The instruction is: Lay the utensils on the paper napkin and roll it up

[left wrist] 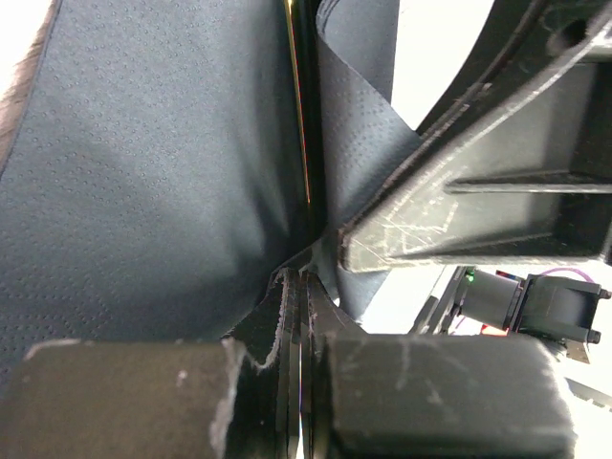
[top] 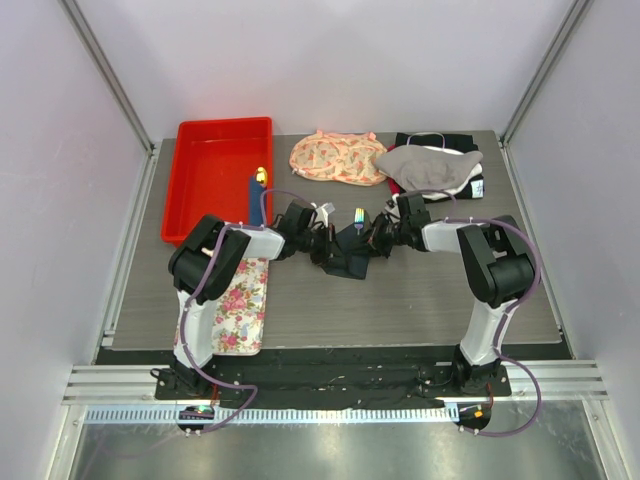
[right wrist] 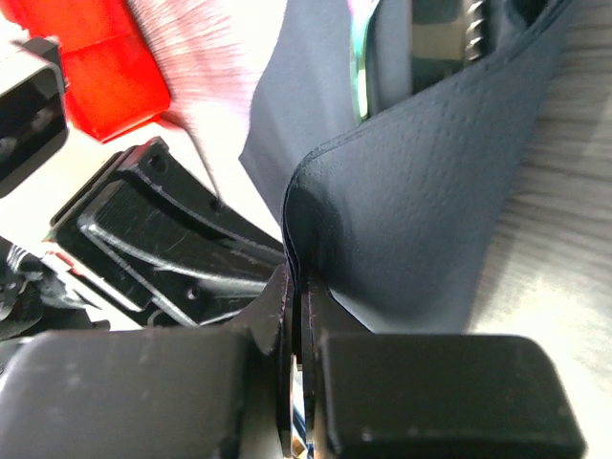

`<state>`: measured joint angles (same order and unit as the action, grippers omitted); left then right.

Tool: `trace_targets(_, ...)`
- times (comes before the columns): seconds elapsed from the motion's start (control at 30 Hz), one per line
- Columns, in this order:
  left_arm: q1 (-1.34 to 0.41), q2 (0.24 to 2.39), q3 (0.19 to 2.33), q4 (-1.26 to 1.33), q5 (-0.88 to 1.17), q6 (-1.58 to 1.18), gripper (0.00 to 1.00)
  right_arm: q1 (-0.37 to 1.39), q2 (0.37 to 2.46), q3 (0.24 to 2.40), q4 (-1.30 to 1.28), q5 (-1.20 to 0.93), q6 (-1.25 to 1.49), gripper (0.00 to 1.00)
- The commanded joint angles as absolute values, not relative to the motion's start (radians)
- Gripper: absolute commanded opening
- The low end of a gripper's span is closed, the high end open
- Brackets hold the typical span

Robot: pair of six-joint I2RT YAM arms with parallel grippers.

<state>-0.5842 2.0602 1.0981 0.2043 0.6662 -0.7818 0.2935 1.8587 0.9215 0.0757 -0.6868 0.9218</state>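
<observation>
As napkin (top: 350, 258) lay at table (top: 400, 300) centre, utensils (top: 358, 217) only partly covered, left gripper (top: 320, 240) at 9 o'clock and right gripper (top: 385, 235) at 3 o'clock clamped its edges. Placement judged done; rolling unfinished.

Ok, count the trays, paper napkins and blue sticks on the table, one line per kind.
trays: 2 (red tray, floral tray)
paper napkin: 1
blue stick: 1
total: 4
</observation>
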Motion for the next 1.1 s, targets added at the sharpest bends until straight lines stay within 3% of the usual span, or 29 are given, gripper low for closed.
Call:
trace_targets(0.0, -0.589, 2.062, 1.109, 0.201, 0.649, -0.775, 0.01, 0.299, 1.874, 0.927, 0.118, -0.680, 0.919, 0.01)
trace_targets(0.77, -0.548, 1.876, 0.976, 0.279, 0.716, -0.819, 0.14, 0.313, 1.884, 0.957, 0.024, -0.615, 0.831, 0.01)
trace_targets(0.87, -0.540, 1.904, 0.992, 0.204, 0.663, -0.793, 0.04, 0.316, 1.867, 0.963, 0.026, -0.615, 0.836, 0.01)
trace_targets(1.07, -0.541, 1.936, 1.015, 0.111, 0.611, -0.747, 0.00, 0.328, 1.858, 0.976, 0.012, -0.609, 0.833, 0.01)
